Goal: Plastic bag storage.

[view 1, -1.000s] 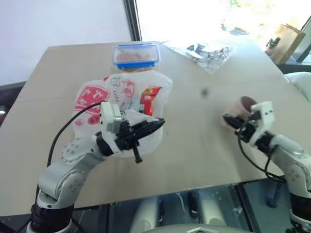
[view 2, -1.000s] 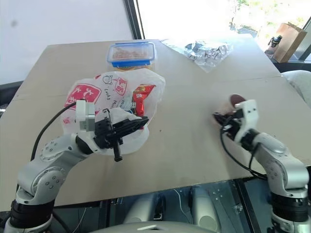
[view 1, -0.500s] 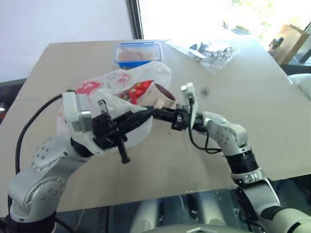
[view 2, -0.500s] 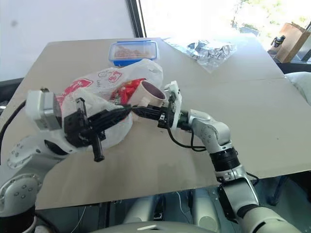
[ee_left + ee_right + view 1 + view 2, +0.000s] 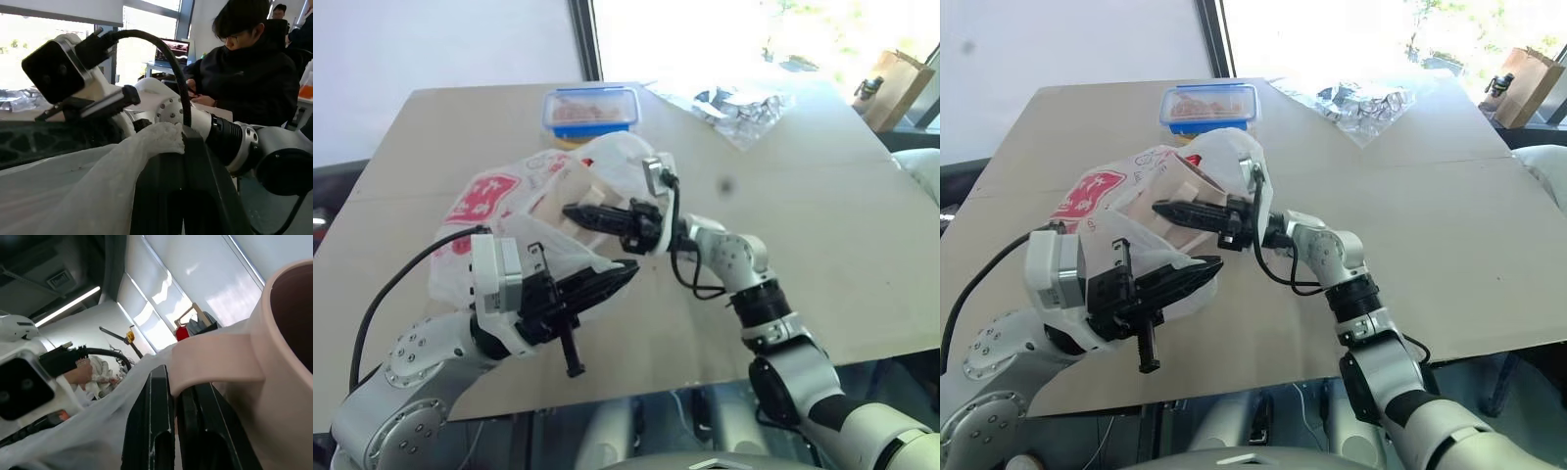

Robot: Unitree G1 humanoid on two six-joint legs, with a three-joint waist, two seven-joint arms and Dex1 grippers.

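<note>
While my left gripper (image 5: 625, 271) pinches the rim of the plastic bag (image 5: 499, 211) and lifts its mouth off the table (image 5: 822, 225), my right gripper (image 5: 570, 211) reaches into that opening. Its fingers are clamped on the handle of a pale mug (image 5: 274, 377), now inside the bag.

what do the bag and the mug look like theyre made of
Plastic bag: thin translucent white plastic film, crinkled and limp, with red print. Mug: probably glazed ceramic, though hard plastic is possible; pale pink, smooth, thick rigid wall and handle, darker inside.
</note>
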